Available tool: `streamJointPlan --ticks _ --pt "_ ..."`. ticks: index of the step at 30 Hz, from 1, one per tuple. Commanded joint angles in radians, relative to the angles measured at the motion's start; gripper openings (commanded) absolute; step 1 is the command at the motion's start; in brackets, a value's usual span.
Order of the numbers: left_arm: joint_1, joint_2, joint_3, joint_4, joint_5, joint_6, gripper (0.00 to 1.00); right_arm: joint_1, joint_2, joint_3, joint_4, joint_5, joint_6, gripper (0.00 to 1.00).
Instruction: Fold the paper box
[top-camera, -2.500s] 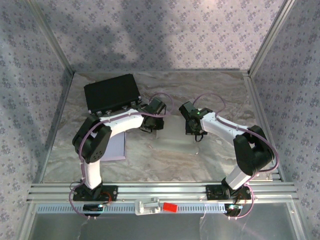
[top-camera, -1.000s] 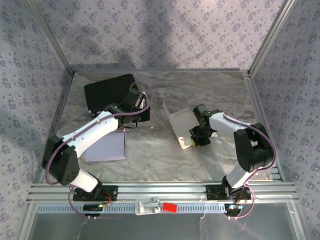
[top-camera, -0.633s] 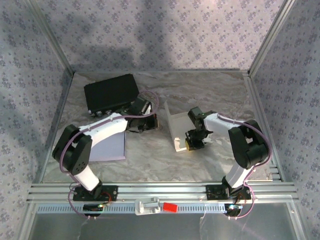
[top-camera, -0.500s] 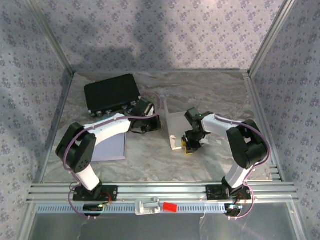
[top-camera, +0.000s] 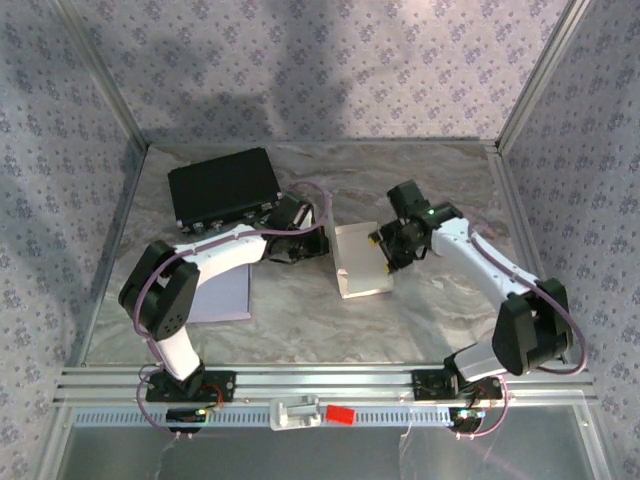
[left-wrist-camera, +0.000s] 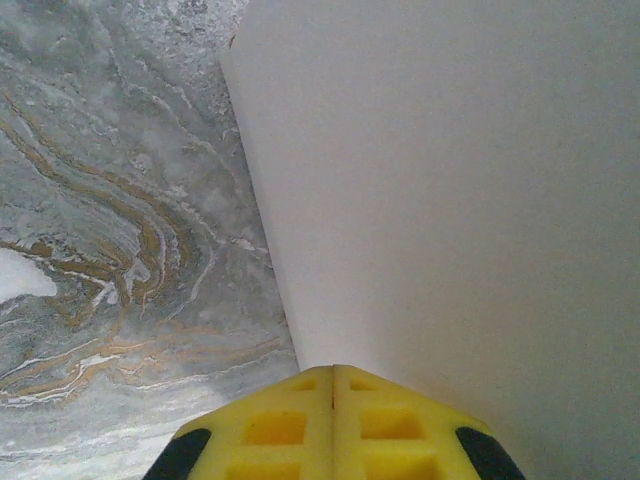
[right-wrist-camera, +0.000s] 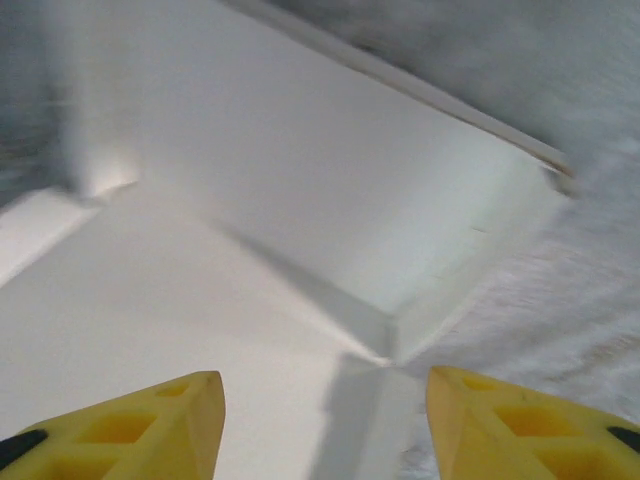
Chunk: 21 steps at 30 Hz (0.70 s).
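Well, the half-formed white paper box sits about mid-table on the marbled grey table, with at least one wall standing upright. The left gripper has its yellow pads pressed tight together, with nothing I can make out between them. Its tip is right up against the outside of the box's left wall. The right gripper hangs over the box's open inside, pads spread apart and empty. A black rectangular case lies toward the far left corner and a flat pale lavender sheet lies near the left edge, both apart from the box. To my eye the step in hand is squaring up a wall. The left arm should brace from outside like a backstop while the right one presses from within, low along the fold line. It should go gently, or the light card may skid or buckle.
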Motion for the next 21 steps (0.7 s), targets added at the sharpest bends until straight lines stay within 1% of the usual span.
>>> streamJointPlan --ticks 1,3,4,7,9,14,21 --pt "-0.007 0.006 0.04 0.032 0.012 -0.014 0.01 0.017 -0.044 0.097 0.091 0.002 -0.478 0.54" --pt "-0.006 0.006 0.043 0.034 0.015 -0.016 0.01 0.047 -0.044 0.138 0.134 -0.091 -0.632 0.57" --pt "-0.006 0.006 0.044 0.034 0.016 -0.016 0.01 0.056 -0.029 0.166 0.119 -0.123 -0.679 0.58" --pt "-0.007 0.007 0.049 0.036 0.016 -0.015 0.02 0.069 0.059 0.26 0.022 -0.236 -0.828 0.56" --pt "-0.007 0.012 0.058 0.033 0.015 -0.014 0.02 0.08 0.116 0.309 -0.025 -0.274 -0.89 0.55" --pt "-0.005 0.021 0.072 0.026 0.015 -0.012 0.02 0.093 0.202 0.366 -0.045 -0.302 -0.917 0.47" --pt "-0.001 0.011 0.066 0.021 0.017 -0.01 0.02 0.106 0.272 0.391 -0.064 -0.264 -0.906 0.43"
